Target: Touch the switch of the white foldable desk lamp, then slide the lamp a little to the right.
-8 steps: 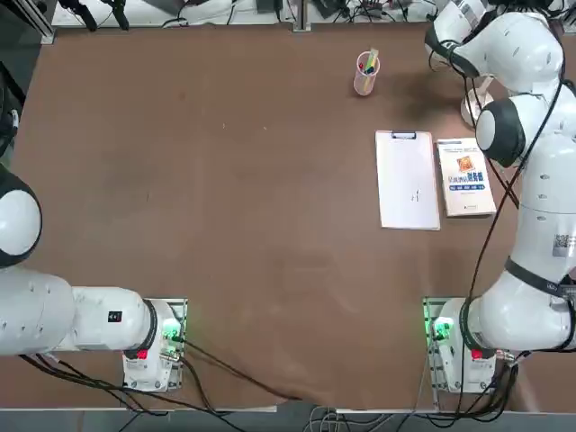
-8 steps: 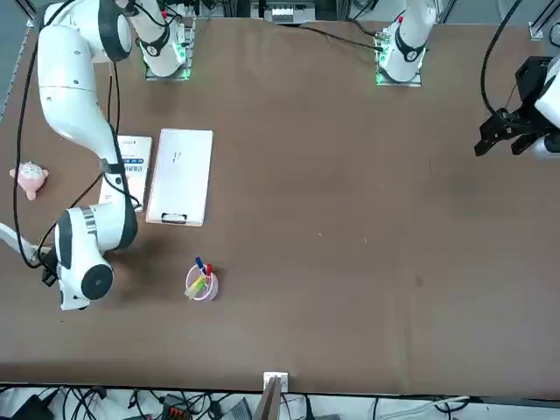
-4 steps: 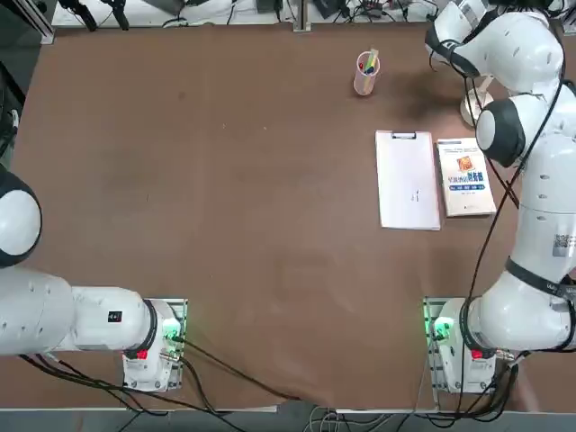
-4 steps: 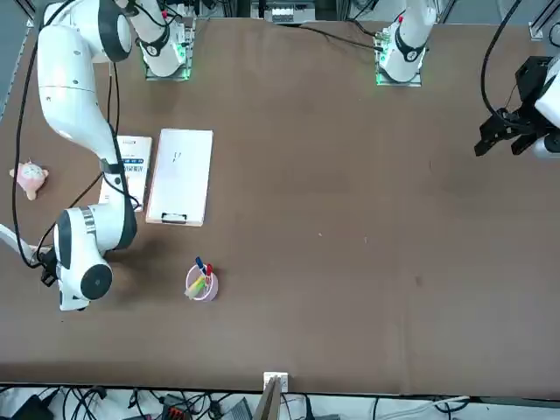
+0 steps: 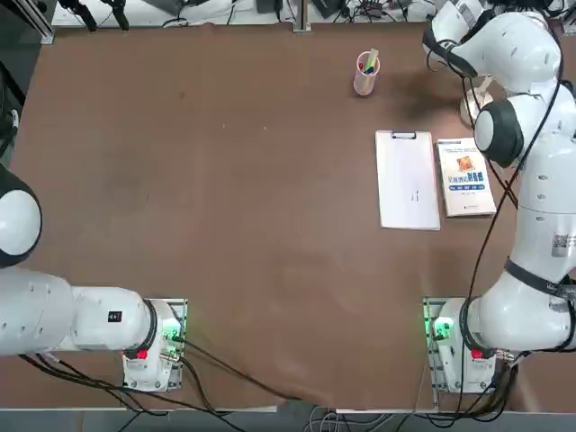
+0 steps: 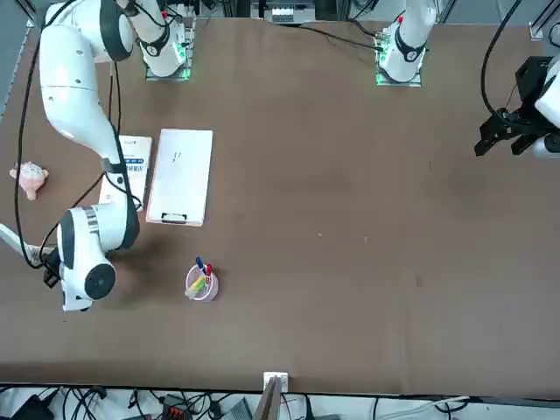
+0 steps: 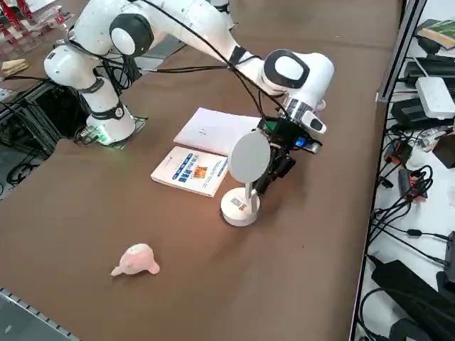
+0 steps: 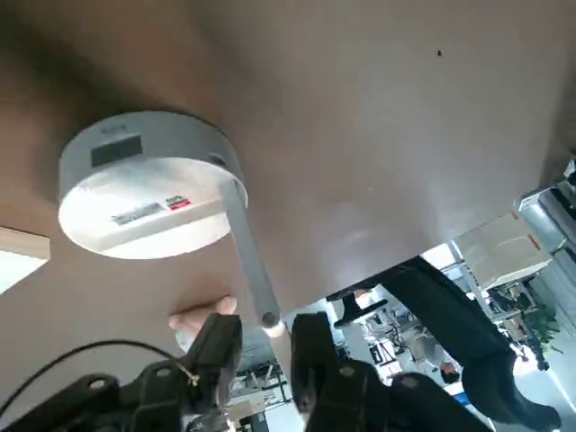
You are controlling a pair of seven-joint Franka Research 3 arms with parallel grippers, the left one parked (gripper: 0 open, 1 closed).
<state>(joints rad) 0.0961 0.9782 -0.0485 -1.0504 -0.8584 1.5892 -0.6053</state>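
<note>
No text can be read with certainty anywhere. The book on the bench has an orange cover picture above a blue band of white characters, too small to make out. The white foldable desk lamp carries a grey patch and a small red-and-white sticker on its round base; their print is illegible.
</note>
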